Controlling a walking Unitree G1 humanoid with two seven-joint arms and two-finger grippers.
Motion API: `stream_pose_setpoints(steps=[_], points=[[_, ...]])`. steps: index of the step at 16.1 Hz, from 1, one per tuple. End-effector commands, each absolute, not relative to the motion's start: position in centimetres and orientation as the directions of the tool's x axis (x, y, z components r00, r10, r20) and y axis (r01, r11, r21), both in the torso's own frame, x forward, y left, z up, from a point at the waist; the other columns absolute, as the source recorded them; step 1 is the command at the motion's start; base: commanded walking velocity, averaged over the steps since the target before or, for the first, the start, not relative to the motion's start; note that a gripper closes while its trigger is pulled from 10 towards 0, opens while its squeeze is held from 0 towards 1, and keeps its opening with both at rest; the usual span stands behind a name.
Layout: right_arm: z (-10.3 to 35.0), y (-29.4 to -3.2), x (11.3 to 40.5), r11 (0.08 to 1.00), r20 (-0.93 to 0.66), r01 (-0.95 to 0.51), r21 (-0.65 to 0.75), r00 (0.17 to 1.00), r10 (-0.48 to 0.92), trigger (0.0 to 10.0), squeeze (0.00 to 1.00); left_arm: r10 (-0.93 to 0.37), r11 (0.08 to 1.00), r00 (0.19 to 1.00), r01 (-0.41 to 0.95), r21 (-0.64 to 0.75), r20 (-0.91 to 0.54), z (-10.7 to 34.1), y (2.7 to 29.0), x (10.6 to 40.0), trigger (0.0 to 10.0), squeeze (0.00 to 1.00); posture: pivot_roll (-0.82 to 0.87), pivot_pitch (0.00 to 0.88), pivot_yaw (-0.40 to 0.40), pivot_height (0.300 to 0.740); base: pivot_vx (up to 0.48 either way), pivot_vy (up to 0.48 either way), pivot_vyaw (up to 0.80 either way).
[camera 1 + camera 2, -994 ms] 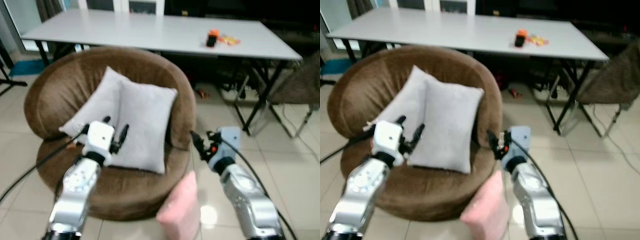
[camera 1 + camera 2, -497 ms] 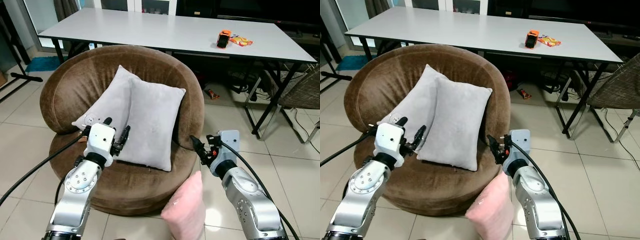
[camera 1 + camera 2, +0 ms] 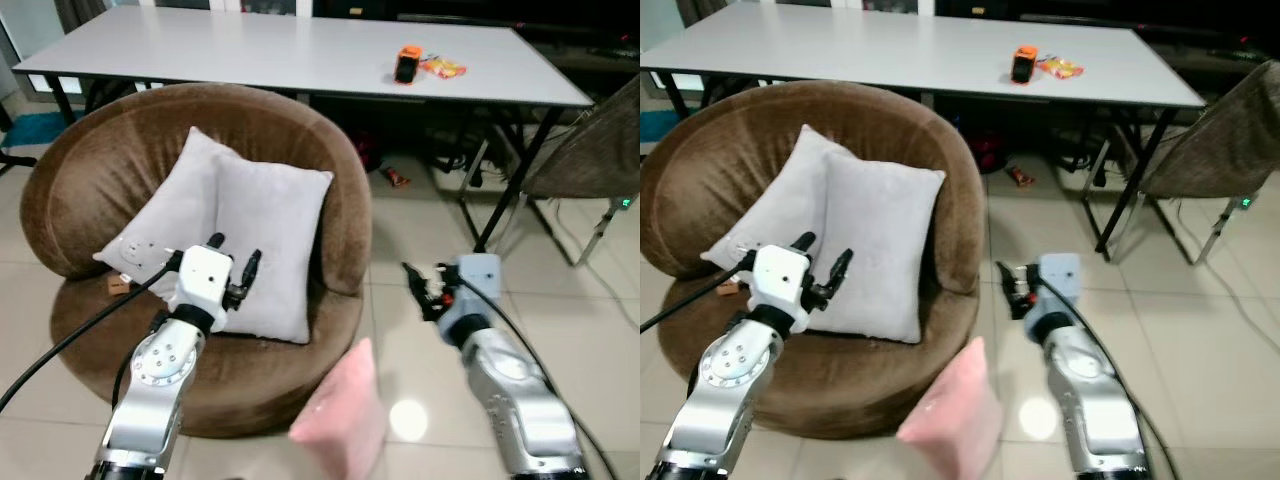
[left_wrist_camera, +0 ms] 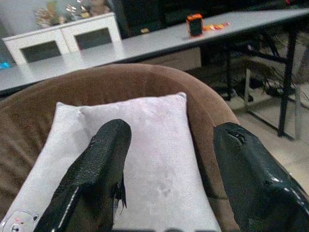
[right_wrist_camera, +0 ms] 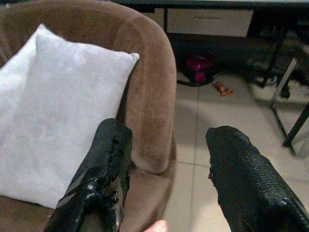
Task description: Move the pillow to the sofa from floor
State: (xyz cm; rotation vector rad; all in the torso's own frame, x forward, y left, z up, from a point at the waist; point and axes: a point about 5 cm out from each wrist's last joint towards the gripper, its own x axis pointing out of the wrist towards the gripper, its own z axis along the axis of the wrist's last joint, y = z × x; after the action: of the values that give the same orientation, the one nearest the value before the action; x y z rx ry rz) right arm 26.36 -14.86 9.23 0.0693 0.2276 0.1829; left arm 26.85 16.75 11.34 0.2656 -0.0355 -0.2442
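Left gripper (image 3: 232, 262): fingers spread apart, nothing between them, hovering just over the front of the grey cushions, no clear contact.
Right gripper (image 3: 421, 287): fingers also apart in the wrist view, empty, hanging over the floor tiles (image 3: 420, 240) just right of the sofa.
Pillow (image 3: 340, 420): pink, soft and puffy, blurry at the bottom of the head views, standing on a corner on the floor right by the sofa's front edge, between the two arms. Not on the sofa yet.
Sofa (image 3: 90, 170): round brown tub shape, fuzzy velvety fabric, thick curved backrest.
Grey cushions (image 3: 265, 240): two square ones, matte woven cloth, leaning overlapped against the backrest; the back one had a little printed face near a corner.
Tabletop (image 3: 250, 55): long, smooth, pale grey, on black folding legs behind the sofa.
Orange item (image 3: 407, 65): small, boxy, on the tabletop beside a snack wrapper (image 3: 443, 68).
Wicker chair (image 3: 590, 150): woven, brownish, far right.
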Motion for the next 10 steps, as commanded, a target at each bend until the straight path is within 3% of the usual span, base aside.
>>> stream_pose_setpoints(steps=[1, 10], points=[[9.43, -13.39, 26.5, 0.969, -0.204, -0.226, 0.096, 0.949, 0.241, 10.0, 0.0, -0.201, 0.941, 0.98, 0.192, 0.279, 0.003, 11.3, 17.6, 26.74, 10.0, 0.0, -0.03, 0.0, -0.029, 0.74, 0.0, -0.48, 0.8], [8.68, -13.89, 26.51, 0.975, -0.2, -0.183, 0.124, 0.958, 0.206, 10.0, 0.0, -0.187, 0.937, 0.982, 0.178, 0.301, 0.003, 11.36, 18.54, 26.71, 10.0, 0.0, -0.01, 0.0, -0.02, 0.74, 0.0, -0.48, 0.8]])
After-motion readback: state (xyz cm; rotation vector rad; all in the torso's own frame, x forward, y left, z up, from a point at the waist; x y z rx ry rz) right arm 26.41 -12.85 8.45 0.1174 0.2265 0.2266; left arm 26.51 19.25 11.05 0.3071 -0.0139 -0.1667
